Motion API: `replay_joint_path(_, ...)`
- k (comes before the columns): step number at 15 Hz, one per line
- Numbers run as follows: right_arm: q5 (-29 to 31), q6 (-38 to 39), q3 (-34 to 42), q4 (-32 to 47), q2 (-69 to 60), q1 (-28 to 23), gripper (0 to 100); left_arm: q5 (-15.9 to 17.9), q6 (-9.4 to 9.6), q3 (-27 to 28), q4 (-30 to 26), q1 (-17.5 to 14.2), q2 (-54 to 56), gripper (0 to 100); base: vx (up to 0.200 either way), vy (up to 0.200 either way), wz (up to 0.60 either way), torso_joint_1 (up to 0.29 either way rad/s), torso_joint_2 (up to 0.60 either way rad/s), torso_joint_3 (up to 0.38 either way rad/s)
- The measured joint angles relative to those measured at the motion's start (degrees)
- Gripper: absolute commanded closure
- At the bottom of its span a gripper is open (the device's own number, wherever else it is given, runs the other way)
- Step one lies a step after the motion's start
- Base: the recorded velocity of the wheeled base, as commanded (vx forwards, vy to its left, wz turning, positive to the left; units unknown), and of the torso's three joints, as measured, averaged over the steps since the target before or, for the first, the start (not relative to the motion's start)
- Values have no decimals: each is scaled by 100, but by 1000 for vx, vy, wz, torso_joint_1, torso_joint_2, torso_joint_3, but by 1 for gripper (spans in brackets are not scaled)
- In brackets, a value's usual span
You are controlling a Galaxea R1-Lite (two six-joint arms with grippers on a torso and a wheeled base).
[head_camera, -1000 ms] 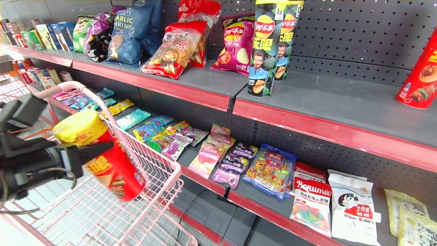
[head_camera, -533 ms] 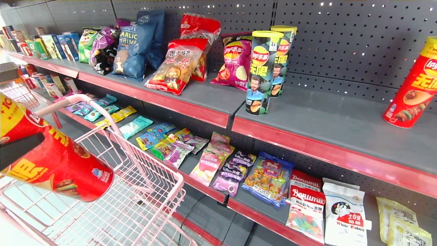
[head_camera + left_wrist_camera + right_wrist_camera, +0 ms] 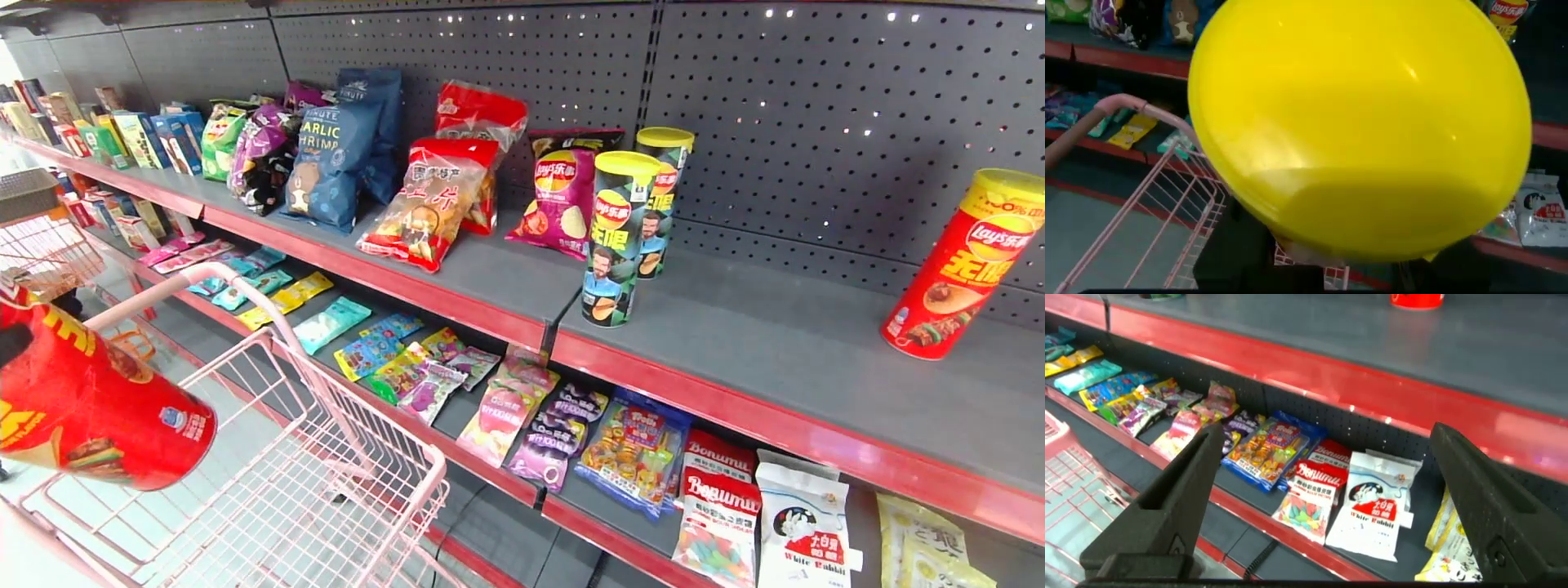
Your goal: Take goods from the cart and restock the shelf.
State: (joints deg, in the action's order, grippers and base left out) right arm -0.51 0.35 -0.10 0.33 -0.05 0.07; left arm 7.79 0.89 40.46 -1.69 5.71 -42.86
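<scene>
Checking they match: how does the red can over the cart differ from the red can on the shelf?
The cart can hangs tipped sideways aloft; the shelf can stands on its base. The cart can is gripped; the shelf can sits free. Both are red with yellow lids.

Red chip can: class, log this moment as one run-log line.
left gripper: shut on red chip can, tilted above pink cart | right gripper: open, empty | upper shelf: bare space beside shelved red can
</scene>
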Motion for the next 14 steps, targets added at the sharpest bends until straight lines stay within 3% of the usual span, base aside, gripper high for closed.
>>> replay_joint_path(5,0,0,0,0,0,-2,0,-163,12,-22,17,0,65,100,0,0,0,172,-397,-231)
replay_joint_path(8,0,7,0,0,0,0,0,-926,80,-85,15,-1,141,100,0,0,-400,35,-80,-40)
replay_joint_path(14,2,7,0,0,0,0,0,-855,100,-439,35,13,550,100,0,0,-600,6,-3,-5)
